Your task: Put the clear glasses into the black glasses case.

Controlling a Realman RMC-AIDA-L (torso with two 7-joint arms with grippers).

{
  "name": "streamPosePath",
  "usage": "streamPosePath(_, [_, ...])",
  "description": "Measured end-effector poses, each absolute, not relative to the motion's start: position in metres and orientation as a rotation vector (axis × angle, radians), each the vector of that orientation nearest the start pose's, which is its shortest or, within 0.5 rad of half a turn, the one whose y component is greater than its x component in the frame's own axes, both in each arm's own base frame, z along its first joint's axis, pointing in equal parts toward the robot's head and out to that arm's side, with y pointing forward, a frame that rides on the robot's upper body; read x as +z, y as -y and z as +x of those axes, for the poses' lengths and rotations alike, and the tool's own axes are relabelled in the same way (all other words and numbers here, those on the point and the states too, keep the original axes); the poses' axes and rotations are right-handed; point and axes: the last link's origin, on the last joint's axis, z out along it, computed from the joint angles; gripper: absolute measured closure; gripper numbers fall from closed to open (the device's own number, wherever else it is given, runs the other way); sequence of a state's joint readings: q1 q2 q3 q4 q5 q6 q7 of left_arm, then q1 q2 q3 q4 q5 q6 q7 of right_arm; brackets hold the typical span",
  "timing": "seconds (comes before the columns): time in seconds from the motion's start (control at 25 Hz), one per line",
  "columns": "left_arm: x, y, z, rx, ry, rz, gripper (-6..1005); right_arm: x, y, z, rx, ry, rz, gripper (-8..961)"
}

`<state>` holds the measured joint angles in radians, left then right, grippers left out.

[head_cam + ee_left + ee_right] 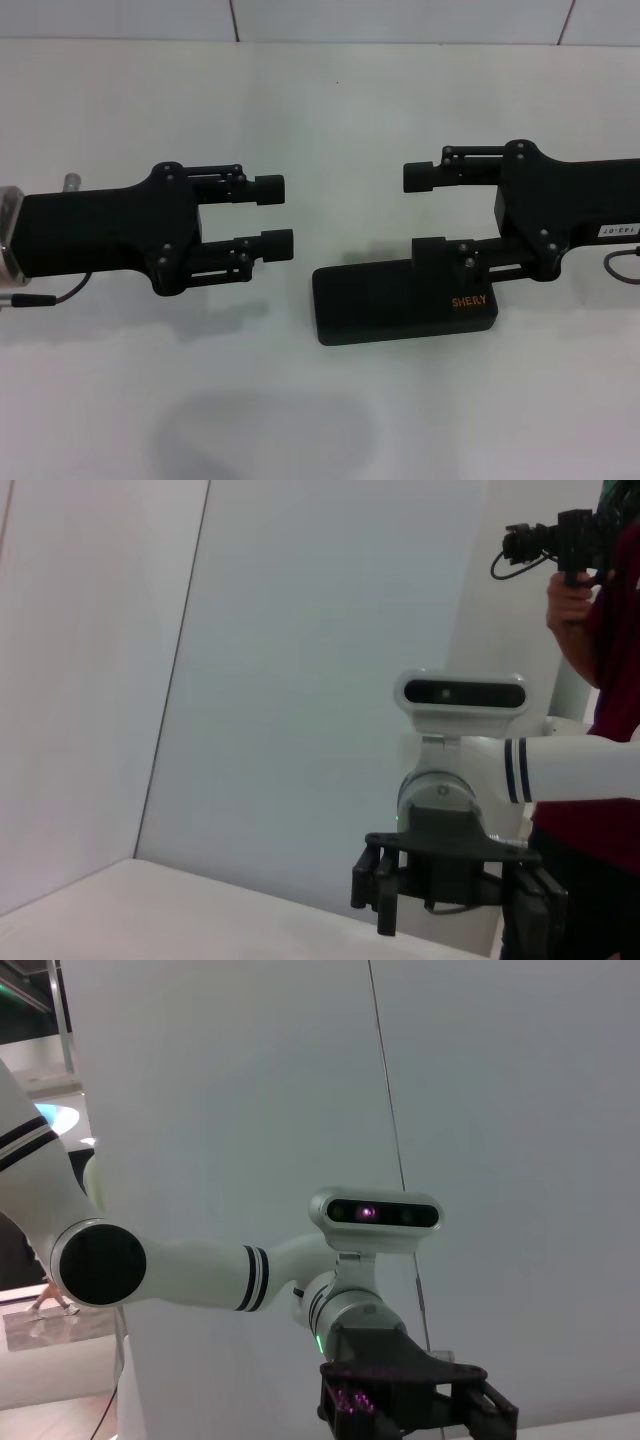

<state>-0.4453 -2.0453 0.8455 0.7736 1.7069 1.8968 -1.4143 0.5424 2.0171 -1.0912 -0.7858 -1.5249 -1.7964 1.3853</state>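
Note:
The black glasses case [385,300] lies shut on the white table right of centre, its orange lettering facing up. A faint shape near the front edge is only a soft shadow [262,432]. My left gripper [275,217] hovers open at the left, pointing right, with nothing between its fingers. Facing it from the right is my right gripper [422,213], open and empty. Its nearer finger [440,252] overlaps the case's far edge in the head view. Each wrist view shows only the opposite arm's gripper, far off.
The white table [320,100] runs back to a tiled wall. In the left wrist view a person [600,680] holding a camera stands behind my right arm [560,770].

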Motion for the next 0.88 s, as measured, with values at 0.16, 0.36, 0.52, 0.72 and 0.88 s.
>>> streamPosePath(0.16, [0.0341,-0.2909,-0.2245,-1.113,0.383,-2.874,401,0.0198,-0.315,0.1758,1.122,-0.135,-2.969,229])
streamPosePath(0.36, [0.0338,-0.291,-0.2253,-1.107,0.385,-2.872,399,0.0196,-0.3131,0.1767,1.129,-0.138,-2.975,229])
streamPosePath(0.52, [0.033,-0.2908,-0.2254,-1.107,0.384,-2.872,397,0.0197,-0.3121,0.1767,1.133,-0.135,-2.98,230])
streamPosePath(0.72, [0.0323,-0.2898,-0.2265,-1.107,0.392,-2.868,397,0.0196,-0.3103,0.1773,1.141,-0.133,-2.986,231])
streamPosePath(0.88, [0.0321,-0.2894,-0.227,-1.107,0.395,-2.867,397,0.0197,-0.3089,0.1783,1.145,-0.134,-2.988,231])
